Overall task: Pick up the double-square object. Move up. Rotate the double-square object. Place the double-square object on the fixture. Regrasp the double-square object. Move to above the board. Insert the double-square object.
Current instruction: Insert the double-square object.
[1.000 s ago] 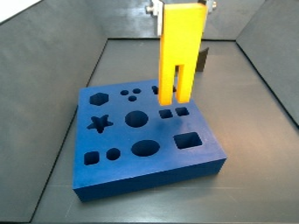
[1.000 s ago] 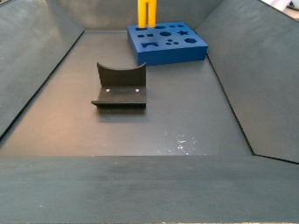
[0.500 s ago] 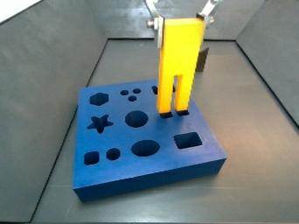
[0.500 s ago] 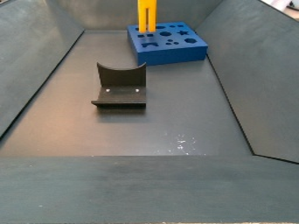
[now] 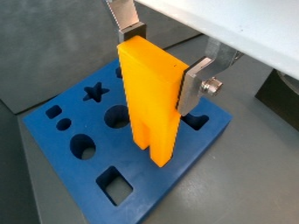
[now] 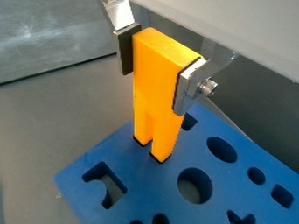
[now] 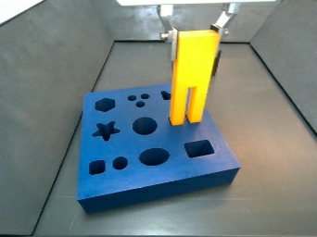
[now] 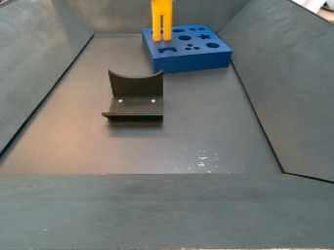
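The yellow double-square object (image 7: 195,74) stands upright with its two prongs pointing down, their tips at the pair of small square holes of the blue board (image 7: 124,176). My gripper (image 7: 195,30) is shut on its upper end. In both wrist views the silver fingers (image 5: 197,83) (image 6: 187,80) press its sides, and the object (image 5: 152,96) (image 6: 158,87) reaches down to the board (image 5: 100,162) (image 6: 146,197). From farther off, in a side view, the object (image 8: 159,20) rises from the board (image 8: 209,61). The dark fixture (image 8: 133,98) stands apart on the floor, with nothing on it.
Sloped grey walls (image 8: 39,88) enclose the floor on all sides. The board carries star, hexagon, round, oval and square holes (image 7: 198,147) around the object.
The gripper has come down with the double-square object, so its prongs now sit lower, at the board's small square holes. Board and fixture have not moved.
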Available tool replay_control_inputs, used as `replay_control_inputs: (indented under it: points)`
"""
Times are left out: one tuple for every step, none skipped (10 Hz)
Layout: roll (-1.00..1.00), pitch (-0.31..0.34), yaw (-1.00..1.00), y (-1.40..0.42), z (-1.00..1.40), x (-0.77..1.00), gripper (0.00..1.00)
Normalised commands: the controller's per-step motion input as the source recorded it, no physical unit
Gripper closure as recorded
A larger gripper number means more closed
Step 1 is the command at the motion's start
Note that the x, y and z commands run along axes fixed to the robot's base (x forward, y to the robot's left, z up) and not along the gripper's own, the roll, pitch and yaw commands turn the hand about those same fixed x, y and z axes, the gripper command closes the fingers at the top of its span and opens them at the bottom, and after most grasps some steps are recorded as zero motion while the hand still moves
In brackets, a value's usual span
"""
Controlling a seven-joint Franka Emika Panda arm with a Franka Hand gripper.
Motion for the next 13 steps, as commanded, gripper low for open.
replay_control_inputs:
  points:
    - [0.0,0.0,0.0,0.0,-0.07,0.03,1.0]
    - [0.02,0.043,0.0,0.06,-0.11,-0.1,1.0]
    - [0.03,0.059,-0.03,0.09,-0.09,-0.43,1.0]
    - [0.0,0.0,0.01,0.0,0.0,0.0,1.0]
    - [0.0,0.0,0.04,0.06,0.0,-0.06,1.0]
    - [-0.06,-0.01,0.09,0.16,0.03,-0.1,1.0]
    - [-0.04,0.0,0.06,0.1,0.07,0.0,1.0]
    - [-0.01,0.0,0.05,0.03,0.03,0.0,1.0]
    - [0.06,-0.053,0.05,-0.07,-0.34,0.0,1.0]
    - [0.11,-0.139,0.02,-0.21,-0.72,0.0,1.0]
    - [0.11,-0.141,0.02,-0.21,-0.82,0.0,1.0]
    - [0.1,-0.139,0.02,-0.17,-0.77,0.0,1.0]
    - [0.09,-0.123,0.02,-0.14,-0.75,0.0,1.0]
